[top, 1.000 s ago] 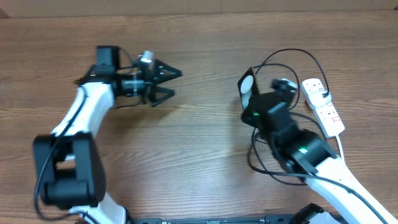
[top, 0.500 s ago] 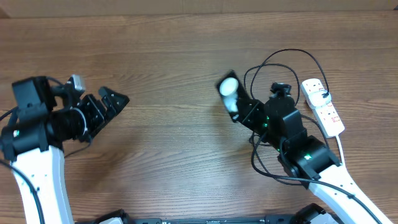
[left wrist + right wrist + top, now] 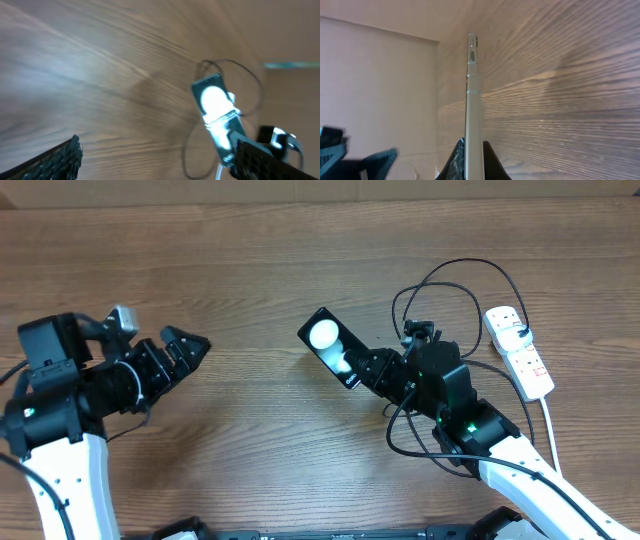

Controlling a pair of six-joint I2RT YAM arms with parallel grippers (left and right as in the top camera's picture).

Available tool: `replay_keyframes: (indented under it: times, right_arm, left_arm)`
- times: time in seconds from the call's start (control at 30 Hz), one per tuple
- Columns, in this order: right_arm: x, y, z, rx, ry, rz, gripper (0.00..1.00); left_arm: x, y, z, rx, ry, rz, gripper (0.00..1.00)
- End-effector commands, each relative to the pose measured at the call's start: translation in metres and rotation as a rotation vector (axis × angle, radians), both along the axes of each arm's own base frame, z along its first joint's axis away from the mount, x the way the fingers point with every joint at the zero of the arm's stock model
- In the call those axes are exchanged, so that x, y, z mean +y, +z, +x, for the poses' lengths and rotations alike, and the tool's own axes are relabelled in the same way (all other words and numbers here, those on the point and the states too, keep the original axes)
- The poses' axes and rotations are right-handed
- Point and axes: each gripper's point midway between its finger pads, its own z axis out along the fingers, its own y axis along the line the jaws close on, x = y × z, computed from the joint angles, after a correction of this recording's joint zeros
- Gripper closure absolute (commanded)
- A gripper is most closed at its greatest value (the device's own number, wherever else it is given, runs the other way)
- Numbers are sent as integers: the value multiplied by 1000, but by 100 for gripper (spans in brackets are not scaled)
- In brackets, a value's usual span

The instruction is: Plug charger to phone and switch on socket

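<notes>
The right gripper [image 3: 362, 368] is clamped on one end of the phone [image 3: 326, 338], holding it well to the left of the power strip [image 3: 520, 352]. The charger cable [image 3: 462, 264] loops just beside the strip's left edge. Far left of the strip, the left gripper [image 3: 180, 352] is spread wide and empty.

Brown wood-grain table [image 3: 300, 260] carries the white socket [image 3: 518, 352], lying at a slant; its white cord [image 3: 548, 415] trails toward the near edge. The black charger [image 3: 470, 262] lies in loops just left of the socket
</notes>
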Motion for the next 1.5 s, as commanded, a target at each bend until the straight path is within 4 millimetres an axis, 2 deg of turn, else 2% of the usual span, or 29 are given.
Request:
replay_keyframes:
  times: [0.0,0.1,0.23,0.37,0.47,0.53,0.6,0.7,0.9,1.2,1.47]
  right_arm:
    - [5,22,2,-60,20,52,96]
    - [2,28,9,-91,-14,60,96]
    - [-11,23,21,-19,-157,92,96]
    - [-21,19,31,71,-291,175,96]
    - [-19,16,32,158,-329,255,96]
    - [-14,16,28,211,-317,300,96]
    - [-11,17,25,241,-308,325,96]
    - [-9,21,26,231,-300,341,96]
    - [-7,34,29,206,-295,389,96]
    - [2,32,19,296,-249,437,96]
    - [8,33,14,339,-219,462,96]
  left_arm:
    - [-31,-9,2,39,-76,-207,1]
    - [-54,-17,12,41,-143,-343,1]
    - [-84,-21,28,56,-232,-506,0]
    - [-112,-33,43,99,-285,-548,0]
    - [-134,-41,52,132,-309,-567,1]
    - [-147,-47,58,152,-313,-570,4]
    - [-156,-54,61,178,-311,-572,12]
    - [-163,-65,64,243,-271,-579,20]
    - [-175,-74,62,359,-191,-599,26]
    - [-191,-67,69,383,-138,-633,29]
    - [-195,-69,69,448,-77,-657,44]
